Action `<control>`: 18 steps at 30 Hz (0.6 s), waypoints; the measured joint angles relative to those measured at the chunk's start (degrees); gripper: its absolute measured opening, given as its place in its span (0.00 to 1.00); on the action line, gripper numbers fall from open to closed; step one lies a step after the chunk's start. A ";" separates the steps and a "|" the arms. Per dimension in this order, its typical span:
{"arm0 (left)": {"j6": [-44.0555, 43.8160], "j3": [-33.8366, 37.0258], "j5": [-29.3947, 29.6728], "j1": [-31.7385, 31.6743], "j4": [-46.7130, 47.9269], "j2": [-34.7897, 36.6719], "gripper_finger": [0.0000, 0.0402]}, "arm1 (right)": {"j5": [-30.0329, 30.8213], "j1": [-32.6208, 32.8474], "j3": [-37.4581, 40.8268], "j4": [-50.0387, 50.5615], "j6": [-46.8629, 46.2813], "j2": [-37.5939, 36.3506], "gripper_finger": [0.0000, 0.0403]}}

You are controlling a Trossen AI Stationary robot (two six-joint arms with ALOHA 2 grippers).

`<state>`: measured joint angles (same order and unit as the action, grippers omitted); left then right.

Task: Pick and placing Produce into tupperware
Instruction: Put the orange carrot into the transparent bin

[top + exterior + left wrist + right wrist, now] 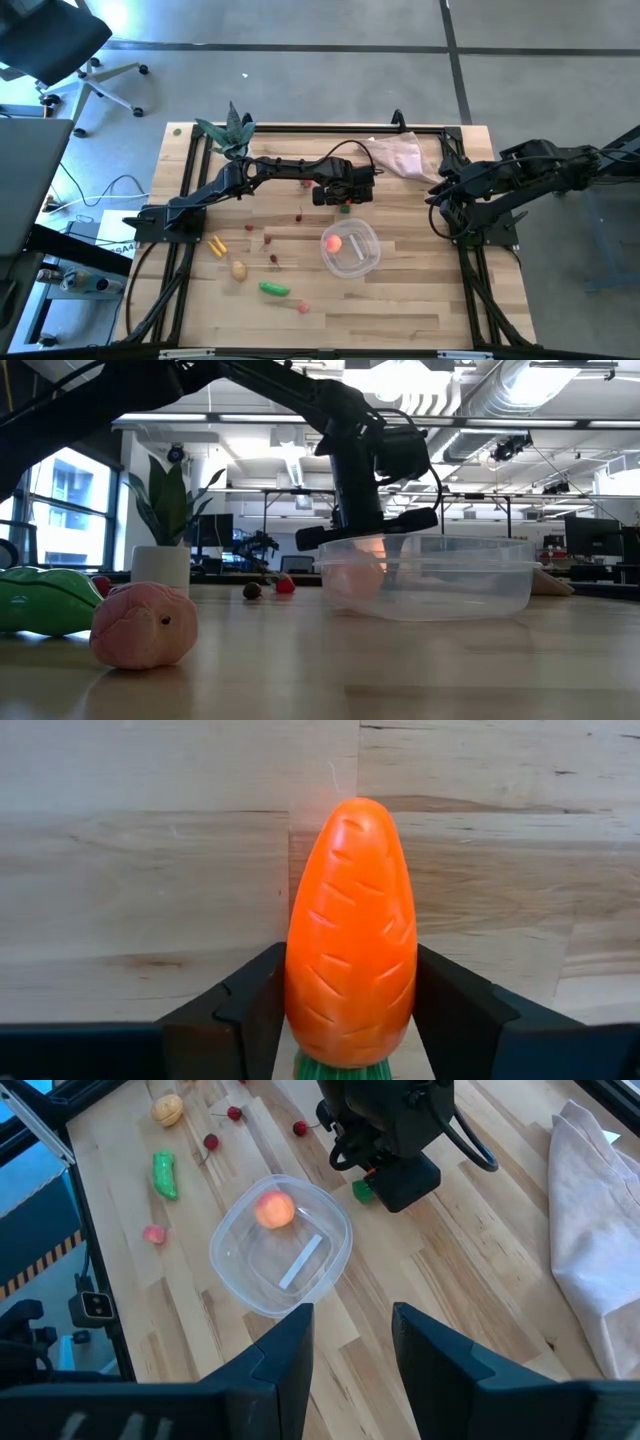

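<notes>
- The carrot (350,935) is clamped between the two fingers (245,1010) of the left end effector (345,195), tip pointing away from the wrist, green stub at its base.
- That end effector hangs above the middle of the surface (400,300), just toward the far edge from the tub (351,250); in the low view it shows behind the tub's rim.
- The clear round tub sits a little right of the surface's centre, toward the near edge. An orange-pink round piece (334,242) lies inside it, at its left side.
- Left of the tub, loose on the wood: a green pod (274,288) near the front edge, a beige potato (239,269), a yellow piece (216,245), and small dark-red bits (268,239) scattered between them.
- A small pink piece (304,307) lies just right of the pod, close to the front edge.
- A pinkish cloth (400,155) lies crumpled at the far edge, right of centre.
- A leafy plant (231,130) stands at the far-left corner.
- The right end effector (350,1340) waits at the right edge of the surface, its fingers spread apart and holding nothing, looking down toward the tub.
</notes>
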<state>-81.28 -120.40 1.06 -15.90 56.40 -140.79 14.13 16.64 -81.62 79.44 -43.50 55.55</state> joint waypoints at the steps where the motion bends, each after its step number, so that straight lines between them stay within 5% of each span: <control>1: 0.00 0.00 0.00 0.00 0.00 0.00 0.46 | 0.00 0.00 0.00 0.00 0.01 -0.01 0.32; 7: 0.00 0.00 -0.01 0.00 0.17 0.00 0.39 | 0.00 0.00 0.00 0.01 -0.01 -0.02 0.32; 18: 0.48 0.00 0.00 0.04 0.66 0.00 0.43 | -0.01 0.00 0.00 0.00 0.00 0.00 0.32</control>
<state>-80.79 -120.40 1.06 -15.86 57.06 -140.79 14.12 16.64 -81.62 79.44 -43.50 55.55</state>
